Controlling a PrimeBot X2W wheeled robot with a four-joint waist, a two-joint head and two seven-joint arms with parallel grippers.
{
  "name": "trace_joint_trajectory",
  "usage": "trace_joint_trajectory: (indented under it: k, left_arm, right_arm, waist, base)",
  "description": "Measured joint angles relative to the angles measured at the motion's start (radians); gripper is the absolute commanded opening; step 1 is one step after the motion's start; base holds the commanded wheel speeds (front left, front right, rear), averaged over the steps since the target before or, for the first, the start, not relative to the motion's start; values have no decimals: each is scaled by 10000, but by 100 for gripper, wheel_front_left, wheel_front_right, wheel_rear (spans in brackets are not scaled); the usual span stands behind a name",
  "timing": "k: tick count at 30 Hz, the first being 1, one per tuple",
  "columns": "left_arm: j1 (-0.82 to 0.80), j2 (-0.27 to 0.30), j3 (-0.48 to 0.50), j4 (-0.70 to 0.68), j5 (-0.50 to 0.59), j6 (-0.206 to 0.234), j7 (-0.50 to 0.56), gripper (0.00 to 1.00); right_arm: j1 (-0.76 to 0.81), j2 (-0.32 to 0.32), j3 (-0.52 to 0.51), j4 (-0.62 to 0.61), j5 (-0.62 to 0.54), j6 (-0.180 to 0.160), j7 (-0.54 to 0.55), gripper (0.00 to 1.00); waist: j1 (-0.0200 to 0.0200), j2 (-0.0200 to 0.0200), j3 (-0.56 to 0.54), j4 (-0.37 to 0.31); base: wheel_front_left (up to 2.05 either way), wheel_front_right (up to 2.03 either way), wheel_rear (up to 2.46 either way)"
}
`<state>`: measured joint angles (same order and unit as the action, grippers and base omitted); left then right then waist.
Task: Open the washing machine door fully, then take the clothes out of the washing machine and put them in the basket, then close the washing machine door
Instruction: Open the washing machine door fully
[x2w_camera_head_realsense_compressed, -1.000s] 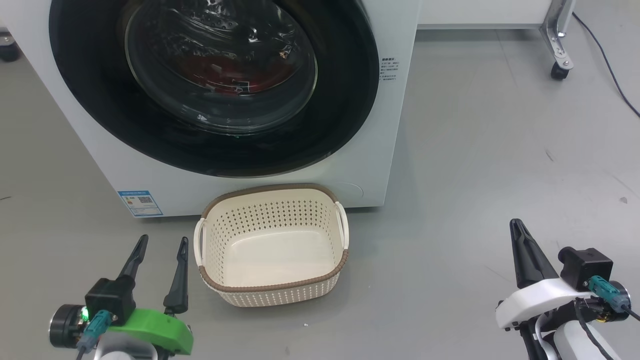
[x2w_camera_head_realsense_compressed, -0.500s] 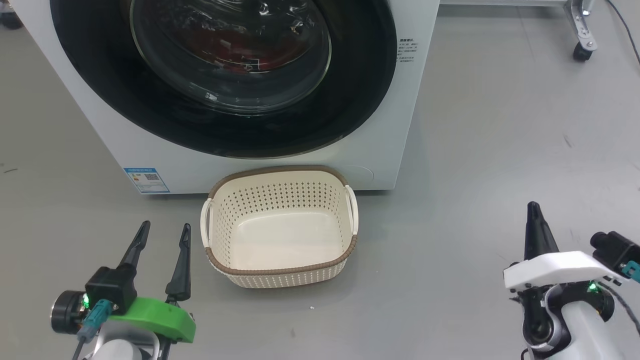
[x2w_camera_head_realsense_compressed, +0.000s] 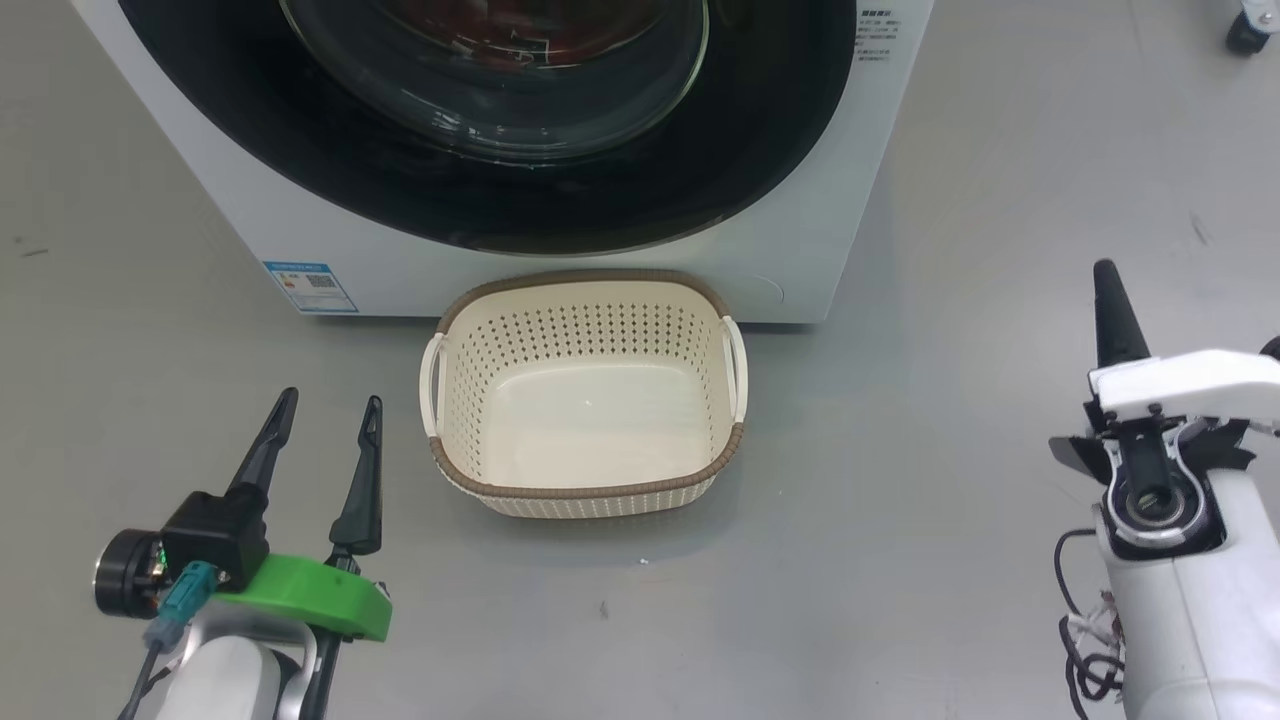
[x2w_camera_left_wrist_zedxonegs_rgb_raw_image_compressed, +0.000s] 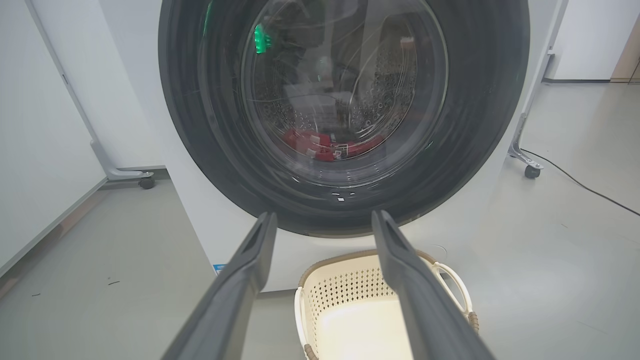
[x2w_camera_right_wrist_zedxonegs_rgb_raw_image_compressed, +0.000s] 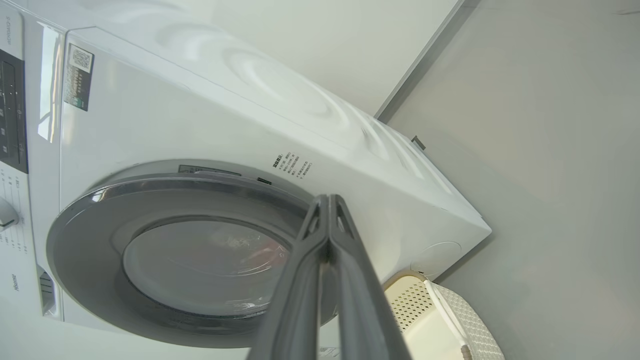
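**Black washing machine door (x2w_camera_head_realsense_compressed: 770, 120) shut**

Clothes (x2w_camera_left_wrist_zedxonegs_rgb_raw_image_compressed: 320, 145) lay behind its glass, the basket (x2w_camera_head_realsense_compressed: 590, 492) at its foot. Fingers together, the right end effector (x2w_camera_right_wrist_zedxonegs_rgb_raw_image_compressed: 328, 200) aimed at the door's rim; the left end effector (x2w_camera_head_realsense_compressed: 328, 400) gaped farther back.

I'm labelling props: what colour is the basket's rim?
Brown with a woven look, around the cream perforated basket; the head view shows it best.

One washing machine (x2w_camera_head_realsense_compressed: 400, 270), one door (x2w_camera_head_realsense_compressed: 780, 130), one basket (x2w_camera_head_realsense_compressed: 585, 490), two claws (x2w_camera_head_realsense_compressed: 331, 397) (x2w_camera_head_realsense_compressed: 1105, 275)
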<state>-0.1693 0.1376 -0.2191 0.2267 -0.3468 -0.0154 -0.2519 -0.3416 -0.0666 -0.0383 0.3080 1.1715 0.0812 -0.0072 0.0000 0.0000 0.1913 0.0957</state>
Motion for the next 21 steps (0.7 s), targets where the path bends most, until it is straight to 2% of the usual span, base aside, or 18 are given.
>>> trace_joint_trajectory:
  k: [10,21]
  left_arm:
    - [-455,-199,71,-213,52,-203,-2,100]
    - [-1082,-489,-38,-426,136,-441,-2,100]
  right_arm:
    - [-1656,-151,-451,82,1304,-65,1329,0]
    - [-3562,-709,-857,222,2370,-681,2646,0]
  waist:
    - [0,0,735,308]
    - [0,0,1641,847]
  base:
    - [0,0,0]
    - [0,0,0]
